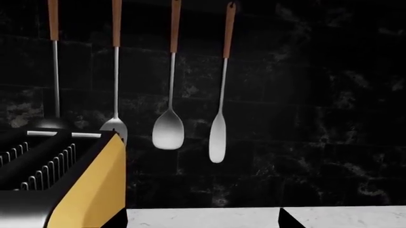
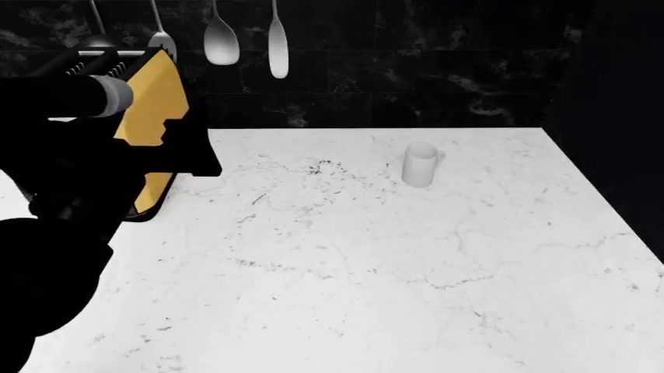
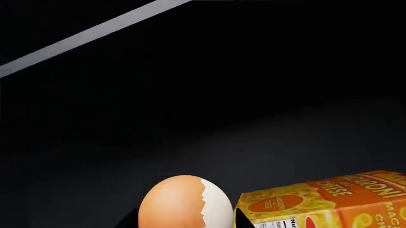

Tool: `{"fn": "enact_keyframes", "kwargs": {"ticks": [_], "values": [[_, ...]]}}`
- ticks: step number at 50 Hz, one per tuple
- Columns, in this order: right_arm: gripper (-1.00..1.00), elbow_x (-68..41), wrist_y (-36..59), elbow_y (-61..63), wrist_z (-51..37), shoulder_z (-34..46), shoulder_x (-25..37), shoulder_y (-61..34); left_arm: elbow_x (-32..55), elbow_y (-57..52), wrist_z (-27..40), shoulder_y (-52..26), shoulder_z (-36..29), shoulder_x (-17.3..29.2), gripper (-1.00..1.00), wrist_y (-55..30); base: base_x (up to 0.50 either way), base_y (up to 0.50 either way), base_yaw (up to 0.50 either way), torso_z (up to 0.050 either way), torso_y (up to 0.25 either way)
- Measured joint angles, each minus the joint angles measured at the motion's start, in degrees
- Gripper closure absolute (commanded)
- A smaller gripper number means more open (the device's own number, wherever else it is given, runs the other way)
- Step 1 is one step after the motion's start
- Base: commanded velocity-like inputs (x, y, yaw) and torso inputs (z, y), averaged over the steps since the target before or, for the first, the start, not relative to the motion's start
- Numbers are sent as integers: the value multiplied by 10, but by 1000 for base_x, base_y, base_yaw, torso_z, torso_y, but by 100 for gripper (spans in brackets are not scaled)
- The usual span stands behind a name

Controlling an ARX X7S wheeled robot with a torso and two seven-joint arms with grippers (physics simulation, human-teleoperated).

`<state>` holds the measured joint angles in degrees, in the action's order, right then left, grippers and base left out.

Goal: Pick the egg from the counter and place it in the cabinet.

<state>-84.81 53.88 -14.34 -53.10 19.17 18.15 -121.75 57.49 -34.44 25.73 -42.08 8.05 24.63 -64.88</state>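
The egg [image 3: 184, 204], orange-brown with a white patch on one side, shows only in the right wrist view. It sits between my right gripper's [image 3: 185, 222] two dark fingertips, which press against its sides. It is inside a dark cabinet space, beside a macaroni box. I cannot tell whether it rests on the shelf. The right gripper is out of the head view. My left gripper [image 1: 203, 222] is open wide and empty, low over the white marble counter [image 1: 209, 217], facing the dark back wall. The counter [image 2: 353, 256] fills the head view.
An orange macaroni-and-cheese box [image 3: 330, 202] lies close beside the egg. A white cup [image 2: 419, 165] stands at the counter's back middle. A yellow-and-black toaster [image 2: 151, 101] stands at the back left, close to my left arm. Several utensils [image 1: 169, 128] hang on the wall.
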Motion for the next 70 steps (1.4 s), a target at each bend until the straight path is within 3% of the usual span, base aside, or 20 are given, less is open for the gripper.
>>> {"fn": "enact_keyframes", "kwargs": {"ticks": [19, 48, 49, 70], "values": [[100, -5, 26, -110, 17, 18, -10, -8, -10, 13, -5, 2, -14, 3, -100, 11, 0, 0, 0, 0, 0], [100, 27, 67, -97, 63, 34, 3, 5, -23, 28, -12, 19, -26, 6, -100, 32, 6, 0, 2, 0, 0], [-100, 30, 68, -94, 66, 36, 3, 6, -23, 28, -12, 19, -27, 7, -100, 32, 12, 0, 6, 0, 0], [-100, 67, 70, -47, 111, 64, 5, 20, -24, 32, -12, 25, -29, 8, -100, 41, 0, 0, 0, 2, 0]]}}
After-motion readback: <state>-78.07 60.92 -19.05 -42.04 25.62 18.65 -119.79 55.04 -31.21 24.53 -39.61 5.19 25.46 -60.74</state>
